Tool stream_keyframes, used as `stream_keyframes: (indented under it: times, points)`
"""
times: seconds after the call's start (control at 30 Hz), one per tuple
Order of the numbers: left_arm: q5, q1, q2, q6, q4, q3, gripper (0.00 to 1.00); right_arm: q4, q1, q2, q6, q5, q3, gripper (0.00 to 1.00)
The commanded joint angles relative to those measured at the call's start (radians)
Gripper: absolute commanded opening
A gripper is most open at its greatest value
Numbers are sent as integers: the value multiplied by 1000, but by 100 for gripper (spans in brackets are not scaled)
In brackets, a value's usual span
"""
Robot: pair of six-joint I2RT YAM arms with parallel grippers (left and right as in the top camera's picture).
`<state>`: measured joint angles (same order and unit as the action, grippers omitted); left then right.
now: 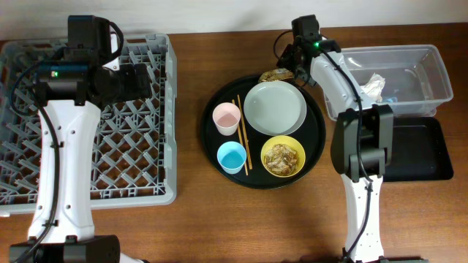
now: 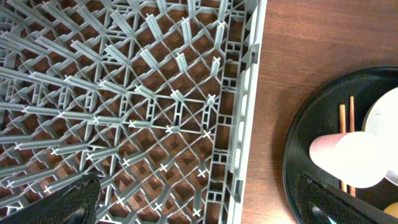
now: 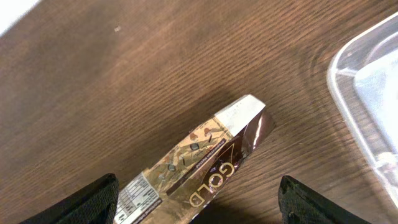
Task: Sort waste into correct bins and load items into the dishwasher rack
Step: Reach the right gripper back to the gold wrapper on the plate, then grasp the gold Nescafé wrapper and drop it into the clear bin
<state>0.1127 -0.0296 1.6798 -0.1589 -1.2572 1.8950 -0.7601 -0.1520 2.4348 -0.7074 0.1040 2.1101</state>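
Observation:
A round black tray (image 1: 314,142) holds a pale green plate (image 1: 275,107), a pink cup (image 1: 226,117), a blue cup (image 1: 232,156), a yellow bowl with food scraps (image 1: 283,156) and wooden chopsticks (image 1: 242,135). A brown-and-gold snack wrapper (image 1: 276,74) lies at the tray's far edge; in the right wrist view the wrapper (image 3: 196,165) lies between the fingers of my open right gripper (image 3: 199,205), which hovers over it. My left gripper (image 2: 199,202) is open and empty above the right edge of the grey dishwasher rack (image 1: 164,95). The rack (image 2: 242,93) and pink cup (image 2: 348,158) show in the left wrist view.
A clear plastic bin (image 1: 439,73) at the right holds crumpled white waste (image 1: 371,88). A black bin (image 1: 431,157) sits in front of it. Bare wooden table lies between the rack and the tray (image 1: 190,131).

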Motion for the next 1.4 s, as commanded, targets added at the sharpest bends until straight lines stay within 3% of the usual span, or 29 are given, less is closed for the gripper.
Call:
stream_keyframes:
  times: [0.0, 0.23, 0.33, 0.37, 0.5, 0.57, 0.7, 0.8, 0.97, 1.13, 1.37]
  points:
    - [0, 2, 9, -12, -2, 17, 99, 7, -5, 40, -8, -14, 1, 83]
    - [0, 2, 9, -12, -4, 17, 99, 41, -6, 82, -8, -13, 0, 84]
    - [0, 2, 9, -12, -5, 17, 99, 55, -7, 92, -7, -14, 0, 77]
    - [0, 2, 9, -12, -5, 17, 100, 55, -7, 92, -6, -13, 0, 72]
    - [0, 2, 9, -12, -5, 17, 99, 54, -6, 92, -6, -14, 0, 21]
    - [0, 2, 9, -12, -5, 17, 99, 55, -6, 92, -6, -16, 0, 4]
    - [0, 2, 9, -12, -5, 17, 100, 63, -3, 83, -2, -51, 9, 4]
    - [0, 2, 9, -12, -5, 17, 99, 17, 16, 40, 86, -152, 87, 4]
    - [0, 2, 9, -12, -5, 17, 99, -242, 61, -48, 137, -247, 318, 4]
    - [0, 2, 9, -12, 6, 17, 99, -619, 175, -89, 180, -251, 631, 4]
    - [-2, 2, 9, -12, 14, 17, 99, -725, 390, -76, 142, -201, 667, 5]
